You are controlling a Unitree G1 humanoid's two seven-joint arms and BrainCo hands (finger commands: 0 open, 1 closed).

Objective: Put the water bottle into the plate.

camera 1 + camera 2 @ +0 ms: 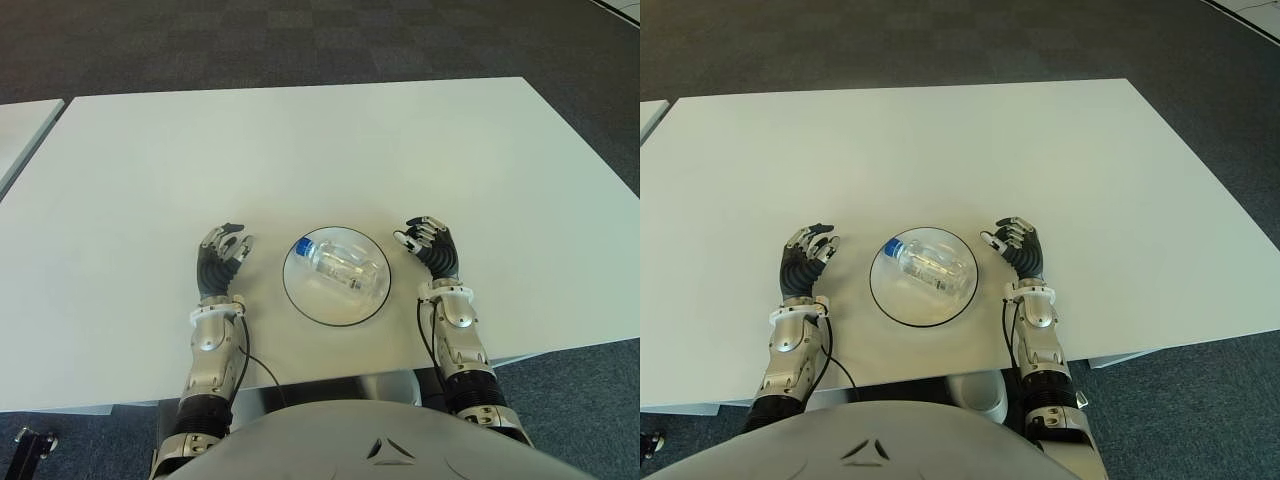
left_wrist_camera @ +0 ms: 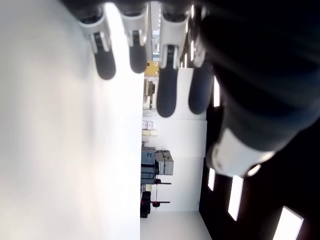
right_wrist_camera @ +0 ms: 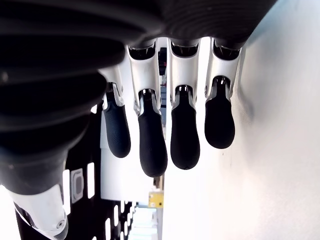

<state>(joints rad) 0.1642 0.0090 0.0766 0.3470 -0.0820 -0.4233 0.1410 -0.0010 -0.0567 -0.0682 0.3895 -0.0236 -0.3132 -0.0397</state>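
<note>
The white table [image 1: 300, 150] carries a round plate [image 1: 300, 300] with a dark rim near its front edge. The water bottle [image 1: 345, 266] lies on its side inside the plate, blue cap toward 10 o'clock. At 9 o'clock of the plate shows the left hand [image 1: 218, 262], at 3 o'clock the right hand [image 1: 432, 248]; the left fingers [image 3: 185, 135] are loosely open, the right fingers mostly curled, and both hands are empty.

We see a clear glossy plastic water bottle [image 1: 343, 266] in a smooth white black-rimmed plate [image 1: 300, 298] on a matt white table [image 1: 300, 150]
</note>
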